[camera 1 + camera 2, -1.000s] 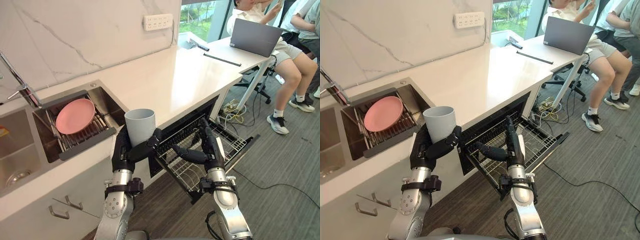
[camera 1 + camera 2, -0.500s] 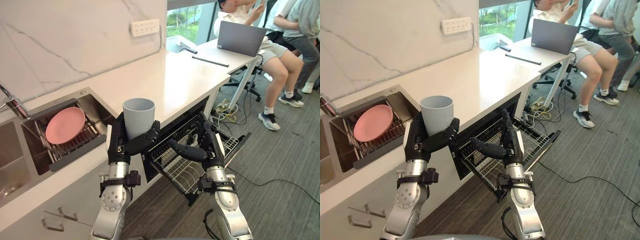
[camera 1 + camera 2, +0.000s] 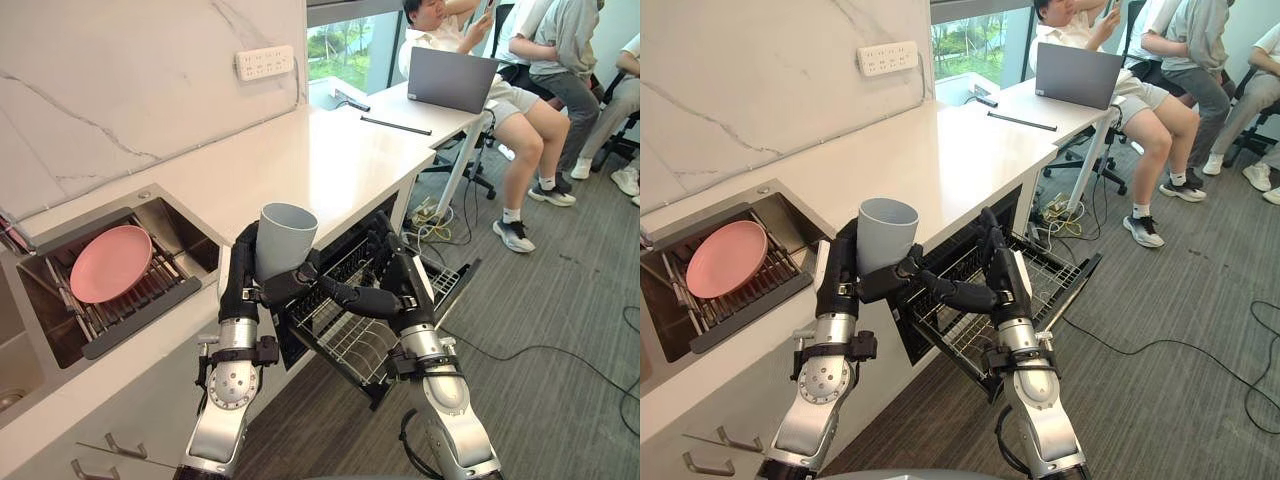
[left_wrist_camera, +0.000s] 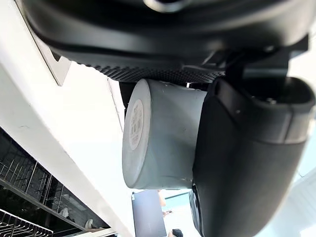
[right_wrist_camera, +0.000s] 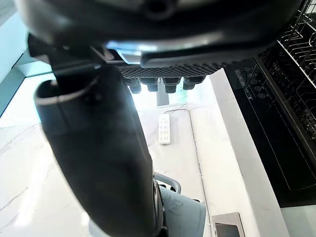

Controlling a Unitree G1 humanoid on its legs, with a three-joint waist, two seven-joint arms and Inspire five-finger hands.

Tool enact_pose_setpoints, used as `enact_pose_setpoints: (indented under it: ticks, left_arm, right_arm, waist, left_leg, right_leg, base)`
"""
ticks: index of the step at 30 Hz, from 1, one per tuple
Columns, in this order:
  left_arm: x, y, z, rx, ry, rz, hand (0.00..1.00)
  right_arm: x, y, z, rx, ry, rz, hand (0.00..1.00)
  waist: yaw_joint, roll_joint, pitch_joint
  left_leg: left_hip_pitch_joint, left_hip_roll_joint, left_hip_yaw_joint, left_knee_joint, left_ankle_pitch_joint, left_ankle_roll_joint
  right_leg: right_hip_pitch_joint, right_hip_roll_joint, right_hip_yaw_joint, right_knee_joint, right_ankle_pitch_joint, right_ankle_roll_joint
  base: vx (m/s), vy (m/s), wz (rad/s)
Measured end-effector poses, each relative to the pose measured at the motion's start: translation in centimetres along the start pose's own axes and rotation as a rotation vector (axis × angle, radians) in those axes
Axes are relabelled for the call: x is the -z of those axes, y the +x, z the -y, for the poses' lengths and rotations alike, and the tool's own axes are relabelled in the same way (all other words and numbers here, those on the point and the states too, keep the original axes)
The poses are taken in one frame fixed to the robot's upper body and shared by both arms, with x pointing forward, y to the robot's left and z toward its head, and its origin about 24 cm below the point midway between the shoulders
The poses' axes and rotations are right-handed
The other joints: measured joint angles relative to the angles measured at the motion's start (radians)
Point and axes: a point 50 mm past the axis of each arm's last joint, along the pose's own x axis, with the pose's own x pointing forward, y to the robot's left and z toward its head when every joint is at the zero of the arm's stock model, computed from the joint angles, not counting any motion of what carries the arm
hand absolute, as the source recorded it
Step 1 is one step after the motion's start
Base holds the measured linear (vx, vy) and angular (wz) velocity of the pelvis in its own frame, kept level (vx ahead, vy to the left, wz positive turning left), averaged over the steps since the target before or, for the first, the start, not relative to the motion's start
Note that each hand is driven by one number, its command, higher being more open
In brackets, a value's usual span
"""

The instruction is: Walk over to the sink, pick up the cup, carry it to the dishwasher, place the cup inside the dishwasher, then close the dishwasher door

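A grey-blue cup [image 3: 286, 238] is held upright, slightly tilted, in my left hand [image 3: 244, 286], whose fingers and thumb curl round its lower half. It hangs just off the counter's front edge, above the left end of the pulled-out dishwasher rack [image 3: 362, 345]. In the left wrist view the cup [image 4: 163, 133] lies against the thumb [image 4: 247, 153]. My right hand [image 3: 398, 288] stands over the rack with fingers straight and its thumb reaching towards the cup's base. The right wrist view shows the cup's lower part past its thumb [image 5: 101, 153].
A pink plate [image 3: 108, 263] rests on a rack in the sink [image 3: 188, 228] to the left. The white counter [image 3: 300, 165] runs back to a desk with a laptop [image 3: 451, 80] and seated people [image 3: 520, 110]. Cables [image 3: 560, 350] lie on the floor at the right.
The camera has swung right, so the sink slid left in view. The cup has tilted a little, and my right hand has moved left so its thumb comes close under the cup.
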Motion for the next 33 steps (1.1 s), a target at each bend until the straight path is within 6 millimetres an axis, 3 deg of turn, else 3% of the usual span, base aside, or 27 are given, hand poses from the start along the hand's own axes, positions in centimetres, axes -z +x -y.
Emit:
enact_pose_setpoints:
  ticks: [15, 22, 33]
  left_arm:
    - [0.3, 0.1, 1.1, 0.026, 0.079, 0.013, 0.0]
    - [0.0, -0.5, 3.1, 0.112, 0.081, 0.021, 0.0]
    - [1.0, -0.6, 3.1, 0.107, 0.091, -0.024, 0.0]
  right_arm:
    - [0.0, -0.1, -0.2, -0.014, 0.03, -0.005, 1.0]
    - [-0.7, 0.0, -1.5, -0.07, 0.049, 0.028, 1.0]
    - [-0.9, 0.2, -1.3, -0.053, 0.075, 0.044, 1.0]
  waist:
    - [-0.007, 0.0, -0.027]
    - [-0.007, 0.0, -0.028]
    - [-0.008, 0.0, -0.036]
  left_leg:
    - [0.001, -0.003, 0.009, -0.034, 0.021, 0.002]
    - [0.001, -0.003, 0.009, -0.037, 0.023, 0.002]
    - [0.01, -0.006, 0.006, -0.07, 0.044, 0.002]
  right_leg:
    - [-0.014, 0.0, 0.01, -0.013, 0.014, 0.004]
    - [-0.014, -0.001, 0.01, -0.014, 0.014, 0.004]
    - [-0.019, -0.001, 0.006, -0.013, 0.015, 0.006]
  base:
    - [-0.01, -0.003, -0.01]
    - [0.0, 0.0, 0.0]
    - [0.0, 0.0, 0.0]
